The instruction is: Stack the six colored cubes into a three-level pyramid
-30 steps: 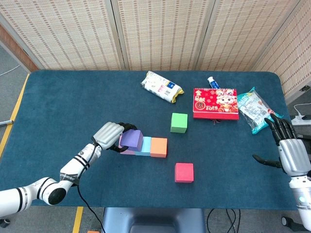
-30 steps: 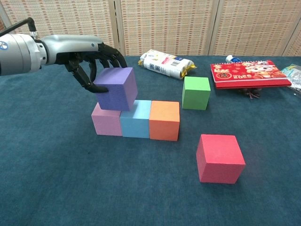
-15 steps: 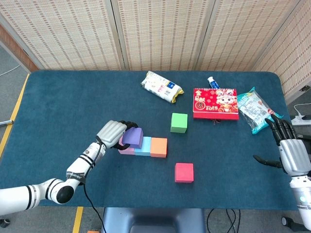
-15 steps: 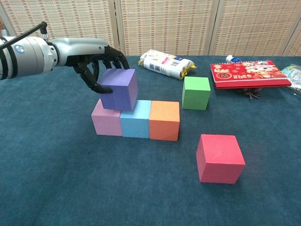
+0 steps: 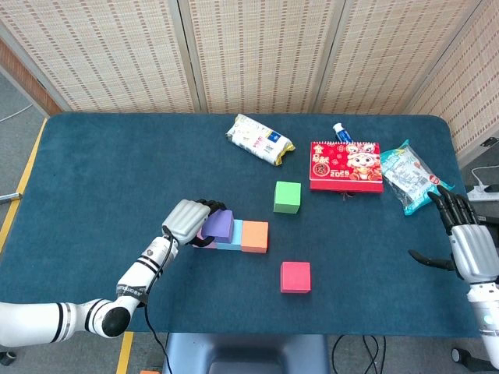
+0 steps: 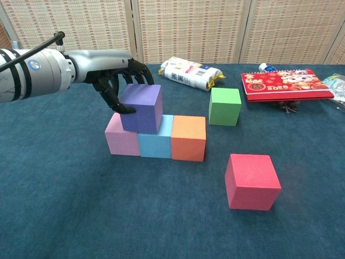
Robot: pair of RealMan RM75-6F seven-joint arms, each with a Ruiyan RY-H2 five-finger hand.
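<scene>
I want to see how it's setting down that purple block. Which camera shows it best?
The chest view: the purple block is close and large, sitting across the pink and blue blocks, with the left hand on it. The head view shows it small from above, partly hidden by the hand.

The head view looks steeply down from high above the near edge, taking in the whole tabletop (image 5: 117, 156). The chest view sits low and close, facing 12 o'clock across it. Both share the cube row and the red calendar (image 5: 346, 165) (image 6: 285, 83).
</scene>
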